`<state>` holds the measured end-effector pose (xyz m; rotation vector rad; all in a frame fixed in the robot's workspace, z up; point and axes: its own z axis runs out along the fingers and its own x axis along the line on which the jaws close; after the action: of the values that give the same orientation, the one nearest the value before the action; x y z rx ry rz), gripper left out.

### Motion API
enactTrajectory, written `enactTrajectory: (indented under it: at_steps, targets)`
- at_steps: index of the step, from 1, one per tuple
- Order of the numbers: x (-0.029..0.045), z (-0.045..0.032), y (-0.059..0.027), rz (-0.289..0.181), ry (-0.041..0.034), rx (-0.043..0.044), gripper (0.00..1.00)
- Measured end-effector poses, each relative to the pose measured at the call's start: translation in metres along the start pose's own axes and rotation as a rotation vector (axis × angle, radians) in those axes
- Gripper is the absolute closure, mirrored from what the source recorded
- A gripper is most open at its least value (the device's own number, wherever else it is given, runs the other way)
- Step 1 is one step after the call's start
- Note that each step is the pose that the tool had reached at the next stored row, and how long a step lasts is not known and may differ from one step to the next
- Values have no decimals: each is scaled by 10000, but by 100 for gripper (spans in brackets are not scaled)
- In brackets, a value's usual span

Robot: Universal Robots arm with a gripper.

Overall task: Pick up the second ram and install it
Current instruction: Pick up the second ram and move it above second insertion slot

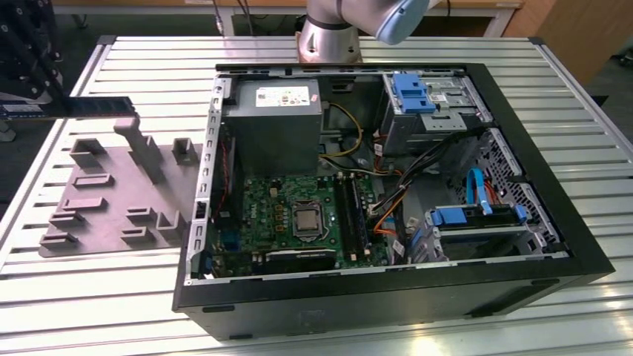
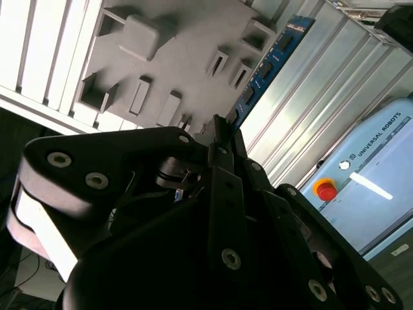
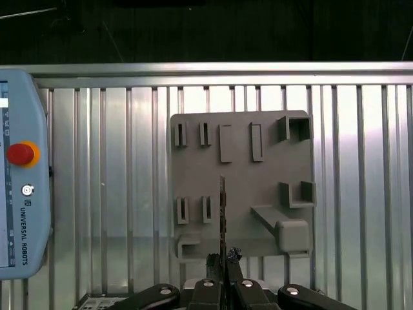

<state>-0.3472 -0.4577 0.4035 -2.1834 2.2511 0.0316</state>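
Gripper [image 3: 222, 261] clamped on the second ram [image 1: 94, 107], above the grey fixture plate [image 1: 109, 200].
In the first wrist view the stick shows edge-on between the closed fingers. In the exterior view it lies level, on the exterior view's left of the open computer case [image 1: 396, 297]. The power supply [image 1: 272, 119] bears a white label. The teach pendant [image 3: 22, 213] carries lettering and a red button.

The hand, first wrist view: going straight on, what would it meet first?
Probably the grey fixture plate; the ram that the hand holds would touch it first. Depth is unclear.
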Motion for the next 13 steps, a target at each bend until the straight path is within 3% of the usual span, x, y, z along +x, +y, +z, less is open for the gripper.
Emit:
enactTrajectory:
  at_steps: [13]
  targets:
    - [-6,1,-171,0,0,1,86]
